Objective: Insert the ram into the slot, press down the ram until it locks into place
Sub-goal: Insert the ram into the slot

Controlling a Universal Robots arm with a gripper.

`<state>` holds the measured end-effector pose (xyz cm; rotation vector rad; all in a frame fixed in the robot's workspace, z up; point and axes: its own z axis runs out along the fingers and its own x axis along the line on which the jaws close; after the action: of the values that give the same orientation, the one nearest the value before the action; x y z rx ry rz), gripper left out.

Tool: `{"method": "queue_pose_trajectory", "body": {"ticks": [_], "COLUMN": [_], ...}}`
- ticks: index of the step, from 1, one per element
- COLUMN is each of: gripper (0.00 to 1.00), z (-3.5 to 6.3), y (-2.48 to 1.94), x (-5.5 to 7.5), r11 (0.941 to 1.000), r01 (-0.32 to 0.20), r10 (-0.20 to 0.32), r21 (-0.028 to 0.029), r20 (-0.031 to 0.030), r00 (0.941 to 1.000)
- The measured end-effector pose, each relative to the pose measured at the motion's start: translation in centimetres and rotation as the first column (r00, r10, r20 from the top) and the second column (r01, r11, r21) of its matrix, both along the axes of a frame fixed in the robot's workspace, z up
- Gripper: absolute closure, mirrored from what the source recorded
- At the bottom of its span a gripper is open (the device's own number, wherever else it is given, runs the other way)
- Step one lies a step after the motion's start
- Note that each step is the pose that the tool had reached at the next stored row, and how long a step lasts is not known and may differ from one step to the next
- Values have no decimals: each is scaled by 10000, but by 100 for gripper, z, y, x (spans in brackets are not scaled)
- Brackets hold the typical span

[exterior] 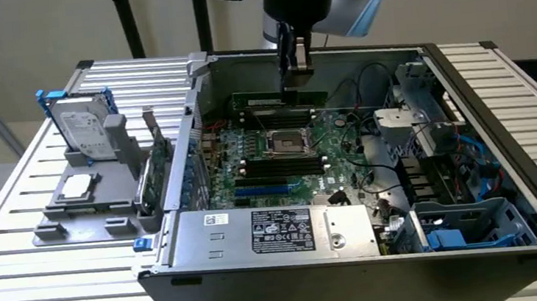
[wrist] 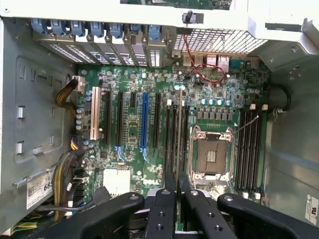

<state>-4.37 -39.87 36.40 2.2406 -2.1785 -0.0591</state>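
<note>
Ram (exterior: 278,99) hangs edge-down inside the open case, pinched along its top edge by the gripper (exterior: 296,80), jaws clamped tight on it! In the wrist view it lines up edge-on over the parallel black slots (wrist: 174,134) beside the processor socket (wrist: 213,157), raised above the motherboard (wrist: 129,137).

Gripper (wrist: 178,181) clamped on edge-on ram (wrist: 178,132), above black slots (wrist: 168,134), beside empty CPU socket (wrist: 212,155).
</note>
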Motion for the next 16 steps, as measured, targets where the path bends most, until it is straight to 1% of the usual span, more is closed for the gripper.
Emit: {"method": "queue_pose_trajectory", "body": {"ticks": [7,16], "gripper": [87,87], "z": [-152,-314], "y": [32,50], "x": [11,23], "r11": [10000,10000], "r01": [-7,-18], "r10": [7,18], "r21": [0,-2], "r20": [-1,-1], "r00": [10000,10000]}}
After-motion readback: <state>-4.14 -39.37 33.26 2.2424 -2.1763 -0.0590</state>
